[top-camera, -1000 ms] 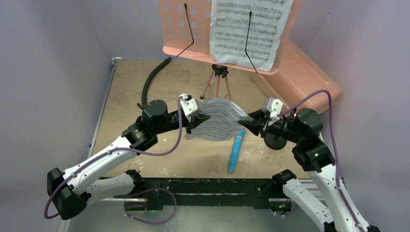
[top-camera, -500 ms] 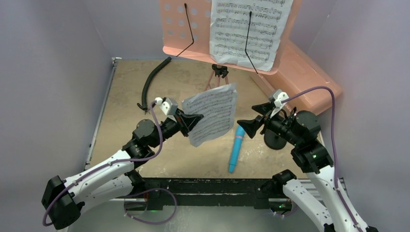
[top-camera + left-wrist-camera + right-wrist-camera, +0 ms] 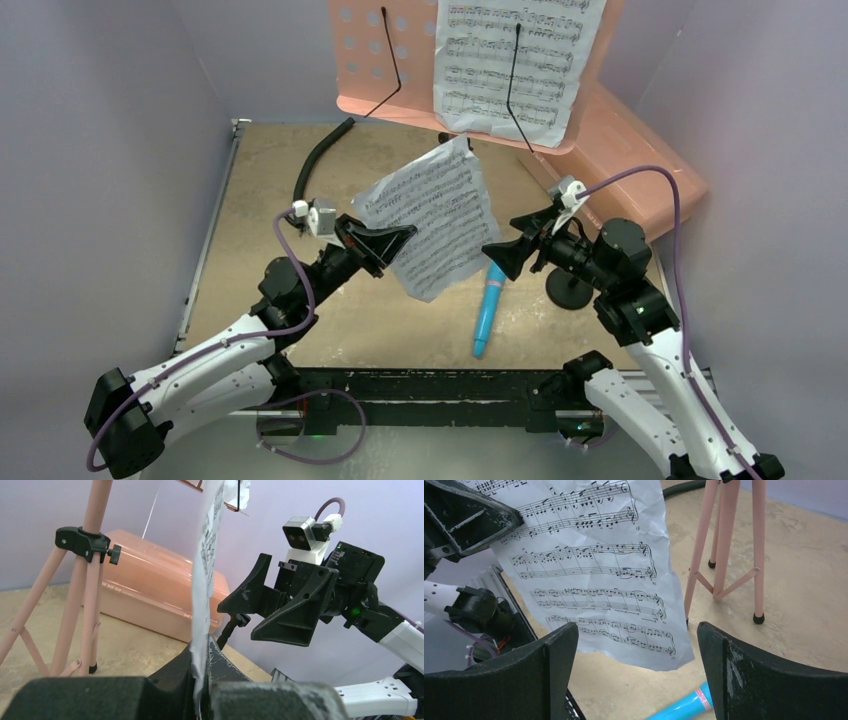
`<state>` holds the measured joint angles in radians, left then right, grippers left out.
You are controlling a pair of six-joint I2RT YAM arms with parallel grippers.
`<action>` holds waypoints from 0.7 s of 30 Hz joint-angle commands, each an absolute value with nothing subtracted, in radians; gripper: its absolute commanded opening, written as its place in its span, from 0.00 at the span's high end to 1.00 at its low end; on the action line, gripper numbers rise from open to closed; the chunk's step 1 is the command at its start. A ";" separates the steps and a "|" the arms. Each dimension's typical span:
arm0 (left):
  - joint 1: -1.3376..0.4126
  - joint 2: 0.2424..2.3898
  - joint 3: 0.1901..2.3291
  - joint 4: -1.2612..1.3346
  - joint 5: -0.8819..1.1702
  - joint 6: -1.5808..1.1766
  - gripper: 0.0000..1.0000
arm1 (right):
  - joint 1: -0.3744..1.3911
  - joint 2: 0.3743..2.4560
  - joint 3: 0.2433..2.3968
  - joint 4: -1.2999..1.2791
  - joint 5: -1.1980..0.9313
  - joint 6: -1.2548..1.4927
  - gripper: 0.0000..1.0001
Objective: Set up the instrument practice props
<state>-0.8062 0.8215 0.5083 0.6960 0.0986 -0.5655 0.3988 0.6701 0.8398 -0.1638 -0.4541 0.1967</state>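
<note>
1. Loose sheet-music page (image 3: 432, 222) hangs near-vertical in the air over mid-counter. It looks lifted clear so it can go onto the pink music stand (image 3: 362, 60) at the far edge, whose left half is bare.
2. Second page (image 3: 510, 65) is already on the stand's right half, under a wire clip.
3. Left jaws: clamped together on the loose page's lower left edge, its only support.
4. Right jaws: wide apart, just right of the page, touching nothing.
5. Blue microphone (image 3: 487, 310) lies flat on the counter (image 3: 260, 180), near right. Mic stand base (image 3: 570, 290) sits just right of it, so that step isn't done yet.
</note>
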 commanded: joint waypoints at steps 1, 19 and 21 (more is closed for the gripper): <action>-0.804 0.826 0.512 0.780 0.126 -0.601 1.00 | 0.399 0.645 0.815 -0.116 -0.420 0.275 0.09; -0.803 0.768 0.429 0.999 0.078 -0.709 1.00 | 0.399 0.627 0.667 0.145 -0.509 0.538 0.14; -0.803 0.768 0.425 1.031 0.088 -0.721 1.00 | 0.399 0.641 0.664 0.168 -0.510 0.563 0.15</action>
